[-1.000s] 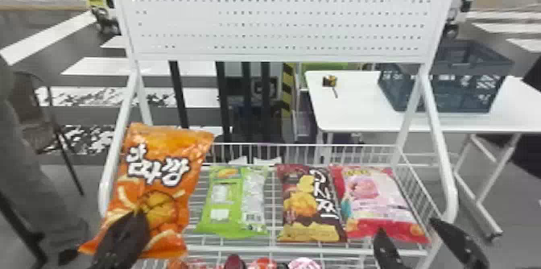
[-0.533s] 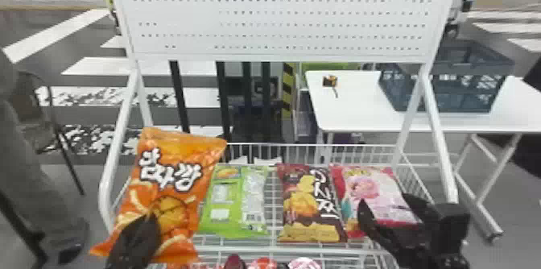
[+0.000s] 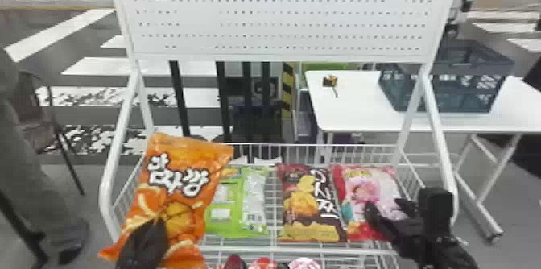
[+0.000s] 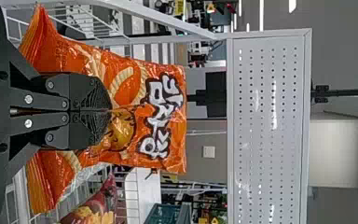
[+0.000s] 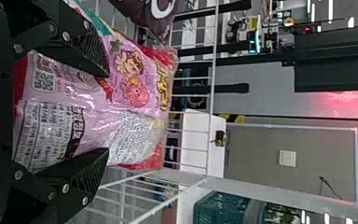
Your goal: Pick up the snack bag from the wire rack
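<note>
My left gripper (image 3: 143, 244) is at the rack's left side in the head view, shut on the orange snack bag (image 3: 177, 183), which stands nearly upright above the wire rack (image 3: 273, 252). In the left wrist view, the closed fingers of the left gripper (image 4: 109, 110) pinch the middle of the orange bag (image 4: 163, 121). Over the pink snack bag (image 3: 368, 191) at the rack's right is my right gripper (image 3: 384, 210). In the right wrist view, the right gripper (image 5: 108, 112) has its fingers apart on either side of the pink bag (image 5: 91, 88), which lies on the rack.
A green bag (image 3: 237, 207) and a dark red-brown bag (image 3: 310, 203) lie in the rack between the arms. More packages (image 3: 263, 263) show below its front edge. Behind stand a perforated white panel (image 3: 277, 14), a white table (image 3: 354, 115) and a blue-grey crate (image 3: 447, 87).
The left gripper has carried the orange bag to the right, partly in front of the green one. My right arm has swung left over the pink bag.
</note>
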